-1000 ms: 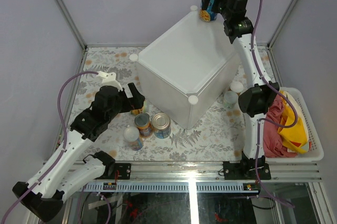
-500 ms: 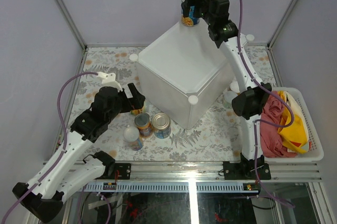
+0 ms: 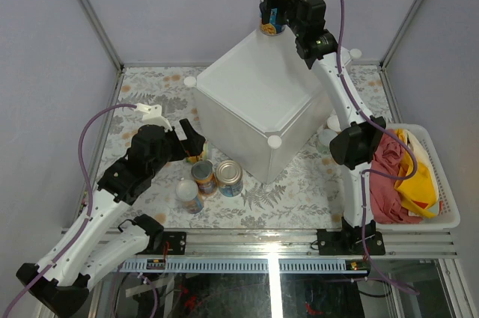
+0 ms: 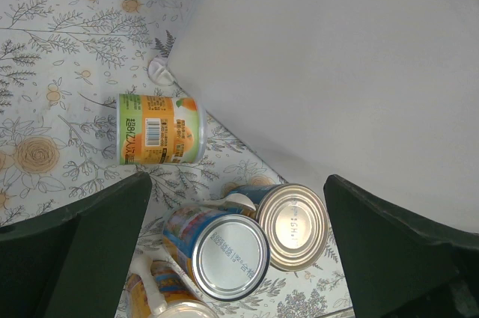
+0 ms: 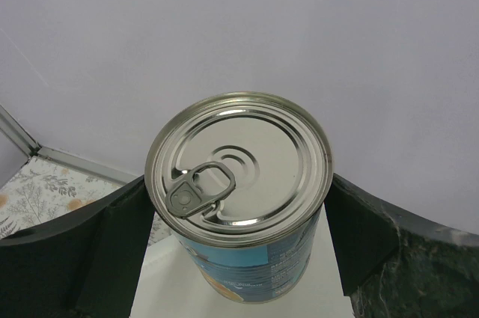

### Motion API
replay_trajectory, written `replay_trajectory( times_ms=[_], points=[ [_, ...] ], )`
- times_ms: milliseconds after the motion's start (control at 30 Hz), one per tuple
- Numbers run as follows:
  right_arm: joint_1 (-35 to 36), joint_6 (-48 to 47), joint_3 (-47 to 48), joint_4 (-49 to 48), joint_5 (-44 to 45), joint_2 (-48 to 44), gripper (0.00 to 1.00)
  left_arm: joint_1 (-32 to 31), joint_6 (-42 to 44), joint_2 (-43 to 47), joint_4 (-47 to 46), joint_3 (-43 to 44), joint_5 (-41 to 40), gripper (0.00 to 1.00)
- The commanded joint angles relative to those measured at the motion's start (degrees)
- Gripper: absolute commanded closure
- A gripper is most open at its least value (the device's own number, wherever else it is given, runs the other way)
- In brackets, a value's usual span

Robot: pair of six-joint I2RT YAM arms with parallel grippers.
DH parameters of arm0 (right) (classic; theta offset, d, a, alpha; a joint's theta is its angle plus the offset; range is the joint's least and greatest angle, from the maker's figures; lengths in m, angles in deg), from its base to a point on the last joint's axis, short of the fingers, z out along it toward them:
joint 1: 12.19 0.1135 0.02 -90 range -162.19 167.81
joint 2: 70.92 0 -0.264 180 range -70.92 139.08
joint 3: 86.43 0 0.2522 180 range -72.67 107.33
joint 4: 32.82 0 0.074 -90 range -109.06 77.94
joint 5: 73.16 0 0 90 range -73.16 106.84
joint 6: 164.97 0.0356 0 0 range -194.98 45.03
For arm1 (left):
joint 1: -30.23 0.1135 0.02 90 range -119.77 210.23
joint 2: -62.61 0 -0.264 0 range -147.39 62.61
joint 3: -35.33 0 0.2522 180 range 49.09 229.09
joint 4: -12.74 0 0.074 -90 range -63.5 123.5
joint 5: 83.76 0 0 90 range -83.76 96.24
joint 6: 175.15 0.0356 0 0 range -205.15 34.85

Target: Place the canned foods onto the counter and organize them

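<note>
Between the fingers of my right pincer a blue-labelled can is standing upright, pull-tab lid facing up. I am clasping it by its sides, jaws partly spread around it. Just beneath it the far corner of the counter is showing, though I cannot tell whether the base is touching. I am judging it a rigid, fairly heavy tin with smooth, slippery walls, best squeezed across the label rather than at the rim. Compared with a second ago, I am holding it further to my left along the counter's far edge. My left pincer is hanging wide open over three upright cans on the table, with an orange-labelled can lying on its side just beyond.
</note>
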State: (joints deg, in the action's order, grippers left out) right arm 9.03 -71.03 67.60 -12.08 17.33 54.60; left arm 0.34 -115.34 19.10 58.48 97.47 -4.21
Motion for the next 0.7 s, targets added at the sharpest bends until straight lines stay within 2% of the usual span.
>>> replay_trajectory(
  times_ms=[0,100,200,367,467,667],
  points=[
    [-0.4,-2.5,0.9,-9.0,1.8,-5.1,1.00,0.3,0.3,0.9,-0.4,0.0,0.1,0.00],
    [-0.3,-2.3,-0.2,-8.8,1.7,-5.4,1.00,0.2,0.3,0.9,-0.3,0.0,0.2,0.00],
    [-0.4,-2.0,-0.5,-8.0,1.5,-5.3,0.93,0.3,0.3,0.8,-0.3,0.0,0.3,0.00],
    [-0.4,-1.4,-3.6,-8.2,1.7,-6.7,0.66,0.3,0.3,0.5,-0.4,-0.1,0.6,0.00],
    [-0.5,-1.4,-5.7,-8.7,1.8,-7.7,0.53,0.3,0.2,0.7,-0.4,-0.2,0.7,0.00],
    [-0.4,-0.8,-7.8,-8.9,1.4,-8.8,0.36,0.2,0.2,1.0,-0.4,-0.5,0.7,0.00]
  ],
)
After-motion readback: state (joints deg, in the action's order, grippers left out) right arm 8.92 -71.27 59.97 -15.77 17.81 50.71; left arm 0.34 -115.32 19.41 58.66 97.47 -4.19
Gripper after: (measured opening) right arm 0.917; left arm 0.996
